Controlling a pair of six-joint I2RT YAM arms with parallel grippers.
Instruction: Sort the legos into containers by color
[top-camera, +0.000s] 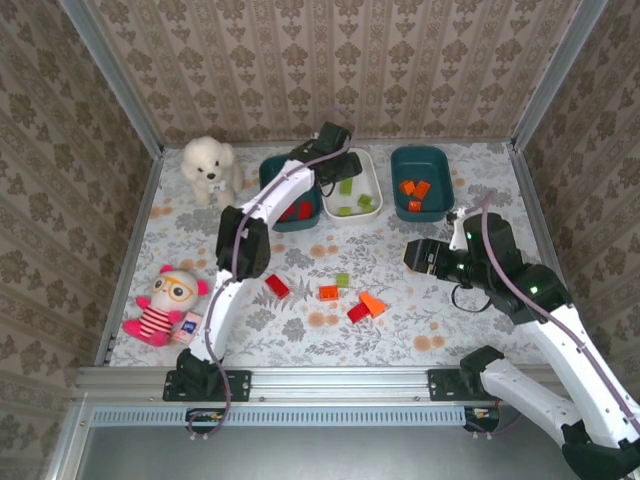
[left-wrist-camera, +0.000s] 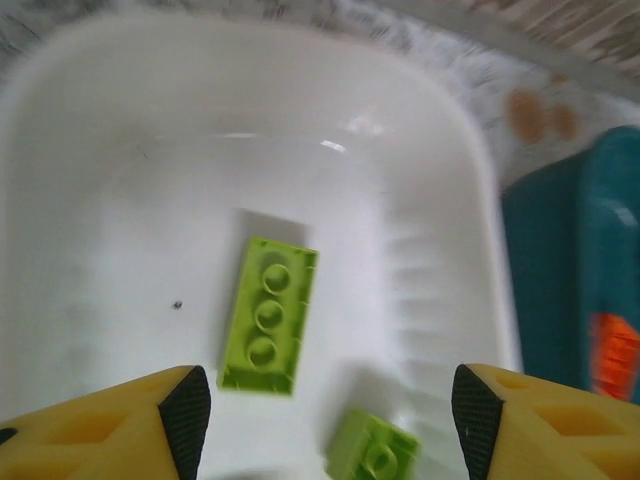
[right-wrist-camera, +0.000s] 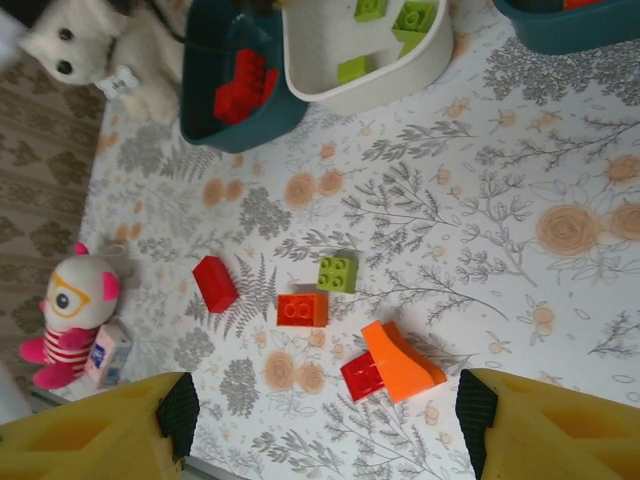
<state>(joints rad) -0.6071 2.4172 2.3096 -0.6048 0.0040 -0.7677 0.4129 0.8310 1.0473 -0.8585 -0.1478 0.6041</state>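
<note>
My left gripper (top-camera: 337, 148) hangs open over the white container (top-camera: 374, 178), nothing between its fingers (left-wrist-camera: 186, 412). Below it a long lime green lego (left-wrist-camera: 268, 315) and a small green one (left-wrist-camera: 372, 455) lie on the white floor (left-wrist-camera: 100, 200). The left teal container (top-camera: 272, 170) holds red legos (right-wrist-camera: 245, 85), and the right teal container (top-camera: 420, 155) holds orange ones (top-camera: 414, 190). My right gripper (top-camera: 420, 258) is open above the loose legos on the table: a red one (right-wrist-camera: 215, 283), an orange-red one (right-wrist-camera: 302, 309), a green one (right-wrist-camera: 338, 272), a small red one (right-wrist-camera: 362, 375) and an orange one (right-wrist-camera: 400, 362).
A white plush dog (top-camera: 210, 168) sits at the back left beside the left teal container. A pink-and-red doll (top-camera: 165, 305) lies at the front left. Walls close the table on three sides, and the metal rail (top-camera: 330, 382) runs along the near edge.
</note>
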